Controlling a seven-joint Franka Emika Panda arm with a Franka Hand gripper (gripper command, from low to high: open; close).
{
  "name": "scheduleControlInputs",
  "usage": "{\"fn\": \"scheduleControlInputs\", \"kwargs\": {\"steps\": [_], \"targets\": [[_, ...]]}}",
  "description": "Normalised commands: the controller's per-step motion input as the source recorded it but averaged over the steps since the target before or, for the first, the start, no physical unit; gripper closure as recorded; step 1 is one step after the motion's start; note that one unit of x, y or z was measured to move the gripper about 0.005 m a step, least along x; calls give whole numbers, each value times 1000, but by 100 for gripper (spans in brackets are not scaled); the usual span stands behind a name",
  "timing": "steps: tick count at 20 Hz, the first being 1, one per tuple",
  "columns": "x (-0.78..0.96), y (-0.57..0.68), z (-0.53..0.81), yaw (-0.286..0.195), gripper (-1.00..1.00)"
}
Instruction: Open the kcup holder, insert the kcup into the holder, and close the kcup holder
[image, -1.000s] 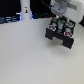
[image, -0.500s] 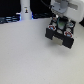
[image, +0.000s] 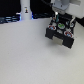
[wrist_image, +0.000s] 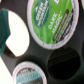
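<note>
The kcup holder (image: 61, 33) is a black boxy unit at the exterior view's upper right, its drawer pulled open toward the camera. My gripper (image: 62, 17) hangs right over it, fingers reaching down into the slots. A kcup (image: 60, 26) with a green top shows just under the gripper. The wrist view is very close on the black slot tray (wrist_image: 60, 62). One green-and-white kcup lid (wrist_image: 52, 20) fills its upper part and a second lid (wrist_image: 27, 74) sits in another slot. An empty round slot (wrist_image: 17, 37) shows pale. A dark teal finger shows at the left edge there.
A white bottle-like post (image: 26, 8) stands at the back on the exterior view's left. Dark clutter (image: 9, 19) lines the back edge. The pale tabletop (image: 30, 55) spreads in front of the holder.
The gripper stays over the open holder and looks slightly higher and farther from the slots. The holder has not moved.
</note>
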Motion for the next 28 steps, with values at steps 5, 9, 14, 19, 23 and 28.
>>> {"fn": "scheduleControlInputs", "kwargs": {"steps": [5, 9, 14, 19, 23, 28], "targets": [[287, -356, 559, 101, -100], [454, -473, 312, 68, -100], [513, -397, 226, 53, -100], [606, -219, 156, 39, -100], [560, -287, 154, 51, -100], [558, -324, 125, 54, -100]]}}
